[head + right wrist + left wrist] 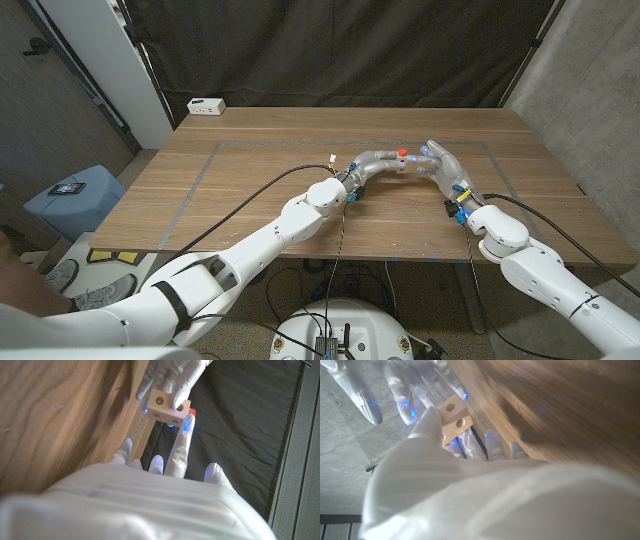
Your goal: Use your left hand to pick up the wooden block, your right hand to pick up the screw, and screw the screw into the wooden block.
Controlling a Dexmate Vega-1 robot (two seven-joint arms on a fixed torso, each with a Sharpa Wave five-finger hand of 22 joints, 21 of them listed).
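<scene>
Hands met above the table, block held in the left

Clearly, the wooden block (165, 406) is gripped by the left hand (375, 162), whose thumb and fingers (176, 380) are pressed against its sides. The block is held up off the wooden table (250, 170), over the middle of the far half. Round holes are seen in its pale faces in the right wrist view, and two more are seen in the left wrist view, where the block (451, 421) is shown between the left hand's thumb and its other fingers.

The right hand (443, 166) is brought in from the right until its fingertips are met with those of the left hand. In the right wrist view one long finger (180, 450) is stretched toward the block and reaches just under it, while the other fingers are kept lower and a little apart. A small red piece, taken to be the head of the screw (402, 153), is seen at the point where the two hands come together, just beside the block. It is not pinched by the right hand.

A white box (206, 105) is seen at the far left corner of the table, well apart from both hands. A dark curtain (350, 50) is hung behind the table.
</scene>
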